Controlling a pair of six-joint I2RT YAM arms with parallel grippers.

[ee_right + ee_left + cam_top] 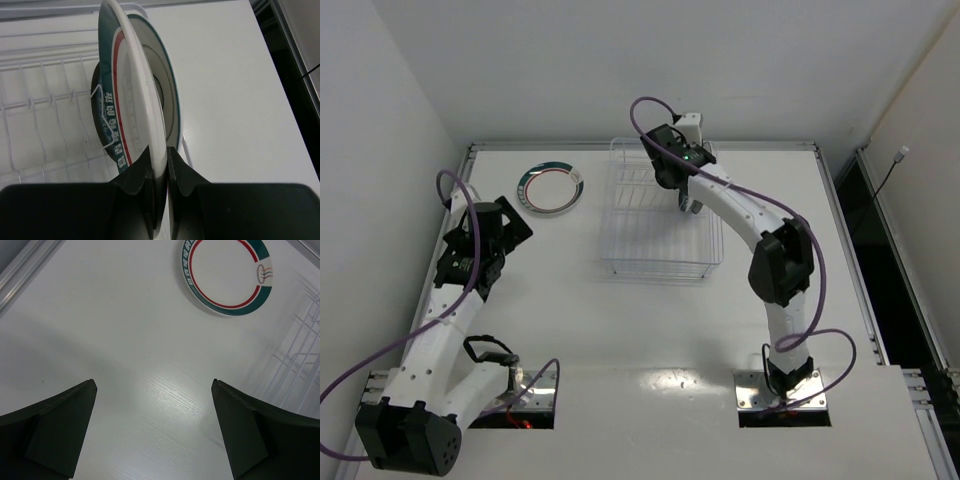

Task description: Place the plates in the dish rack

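Right gripper (159,159) is clamped on the rim of a red-ringed plate (131,85), held upright over the dish rack (40,105), close beside a teal-rimmed plate (169,95). Seating in a slot: cannot tell.

Risk: if you release off-slot, it tips onto that neighbour.

Left gripper (152,386) is spread wide and empty, left of the rack. Second red-ringed plate (227,275) lies flat just left of the rack, with nothing visible between.

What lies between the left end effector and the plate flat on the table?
Only bare table between the left end effector and the green-rimmed plate; the left wrist view shows it.
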